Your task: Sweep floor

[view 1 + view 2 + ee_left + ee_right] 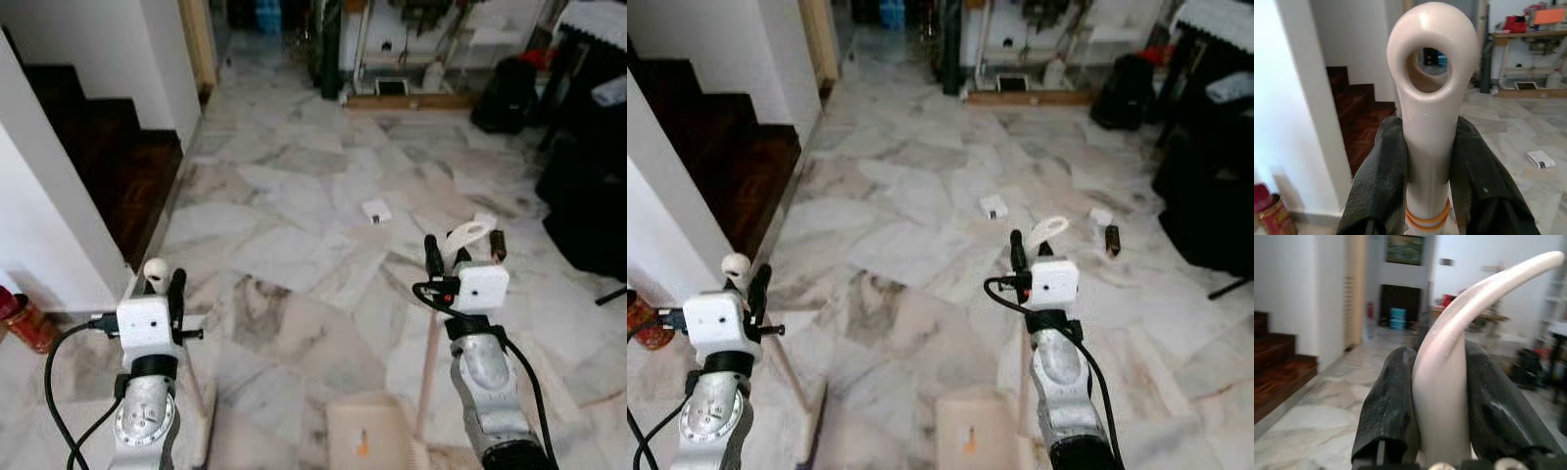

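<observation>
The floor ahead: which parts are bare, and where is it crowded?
Bare marble lies between the staircase and the white packet, running to the far doorway. It is crowded on the right: a small white item and dark bottle lie near black furniture. Close in stands the dustpan.

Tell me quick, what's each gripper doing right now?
Left gripper: shut on the broom handle.
Right gripper: shut on the dustpan handle.

Black fingers (1381, 191) clamp a cream handle (1430, 117) (ring-shaped end).

Marble floor (294, 196), dark wooden stairs (118, 157)
</observation>
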Controlling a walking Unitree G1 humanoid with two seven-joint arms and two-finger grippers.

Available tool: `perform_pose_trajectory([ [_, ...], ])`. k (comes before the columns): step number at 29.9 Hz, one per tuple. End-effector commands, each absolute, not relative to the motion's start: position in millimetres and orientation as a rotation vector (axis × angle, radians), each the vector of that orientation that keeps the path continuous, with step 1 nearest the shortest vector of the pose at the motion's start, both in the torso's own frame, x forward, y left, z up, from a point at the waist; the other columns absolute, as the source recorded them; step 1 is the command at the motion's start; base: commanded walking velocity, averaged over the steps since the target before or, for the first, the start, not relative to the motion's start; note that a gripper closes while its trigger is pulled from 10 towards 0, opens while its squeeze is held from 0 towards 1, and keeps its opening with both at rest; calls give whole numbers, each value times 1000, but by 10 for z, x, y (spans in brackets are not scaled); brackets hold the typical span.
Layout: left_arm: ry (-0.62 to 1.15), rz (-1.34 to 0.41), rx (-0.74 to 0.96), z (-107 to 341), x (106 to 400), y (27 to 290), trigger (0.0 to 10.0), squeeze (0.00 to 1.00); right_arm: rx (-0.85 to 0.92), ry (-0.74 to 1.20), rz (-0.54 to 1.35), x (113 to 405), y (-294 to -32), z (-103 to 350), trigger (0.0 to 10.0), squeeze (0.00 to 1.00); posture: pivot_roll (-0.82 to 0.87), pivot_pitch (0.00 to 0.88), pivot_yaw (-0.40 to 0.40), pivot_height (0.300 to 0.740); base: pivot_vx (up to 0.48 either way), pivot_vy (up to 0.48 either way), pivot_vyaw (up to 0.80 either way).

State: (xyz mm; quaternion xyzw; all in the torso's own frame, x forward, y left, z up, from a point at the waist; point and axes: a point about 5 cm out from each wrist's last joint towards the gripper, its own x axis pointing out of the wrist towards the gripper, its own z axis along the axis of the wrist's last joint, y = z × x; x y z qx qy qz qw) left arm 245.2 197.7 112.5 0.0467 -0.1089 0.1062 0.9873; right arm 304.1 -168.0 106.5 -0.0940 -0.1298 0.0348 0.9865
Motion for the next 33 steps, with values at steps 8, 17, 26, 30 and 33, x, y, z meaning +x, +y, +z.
perform_pose_trajectory([
  [8,-263,199,103,1200,2477,1955,10000,0,-164,-304,99,3080,-1533,1157,10000,0,57,0,13,740,0,0,0],
  [17,-248,221,94,1177,2478,2028,10000,0,-134,-303,91,3082,-1516,1152,10000,0,49,0,38,740,196,0,0],
  [26,-247,215,70,1176,2509,2029,10000,0,-129,-342,76,3057,-1576,1249,10000,0,15,0,42,740,445,0,0],
  [30,-237,192,56,1133,2512,1946,10000,0,4,-305,-6,3090,-1664,1243,10000,0,9,0,34,740,480,0,0],
  [33,-243,188,49,1144,2524,1920,10000,0,16,-304,-1,3109,-1607,1249,10000,0,18,0,27,740,480,0,0],
])
